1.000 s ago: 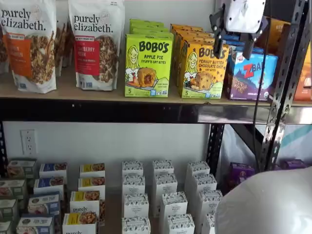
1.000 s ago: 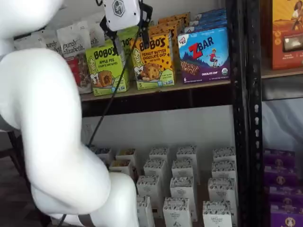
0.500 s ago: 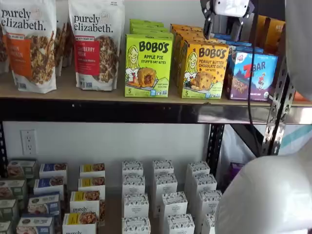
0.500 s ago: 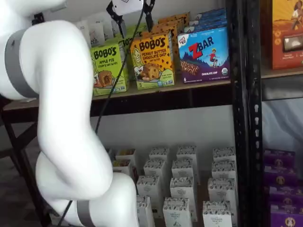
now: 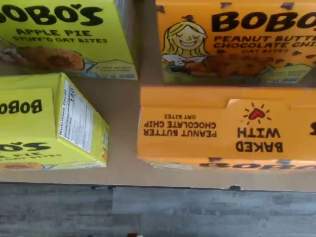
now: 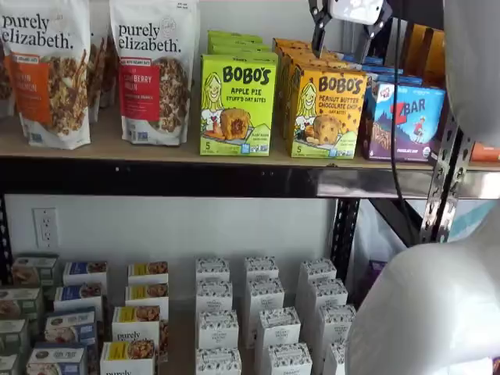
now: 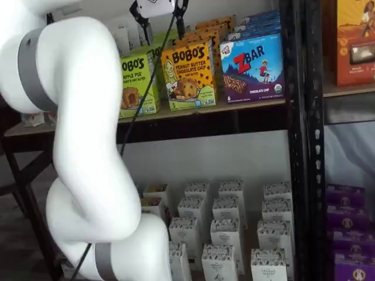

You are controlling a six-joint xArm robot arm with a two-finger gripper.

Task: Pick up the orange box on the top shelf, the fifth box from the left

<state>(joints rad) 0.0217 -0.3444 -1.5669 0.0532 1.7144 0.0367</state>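
Far left of the shelf view, two purely elizabeth bags stand upright, soft glossy pouches w/ crinkled tops. Right of them, center frame, a green box, flat-faced card carton, "APPLE PIE" front; more green ones queue behind it. In the wrist view its top flap shows matte yellow-green w/ a nutrition panel on the side.

Just right of it, a narrow gap between, stands the orange box at the front edge of the top shelf. Upright, long axis vertical, printed face toward the cameras, black BOBO'S lettering up top, cartoon girl and oat bite below. Card, sharp corners, slight sheen. Same-color boxes line up behind it. In the wrist view its top flap is seen from above, "BAKED WITH" plus a heart, text inverted.

Shelf is a light-tan wooden board w/ a glossy black front rail; perforated black upright at right.

Tool hangs at the upper edge of frame, center-right, above the orange box row, not touching it. White body, two black fingers spread w/ a plain gap, so it's open and empty. Also seen top-center in the other shelf view, cable trailing down.

Right again, a ZBar box, blue-purple, wider than tall. The white arm fills the left of a shelf view, smooth rounded plastic.
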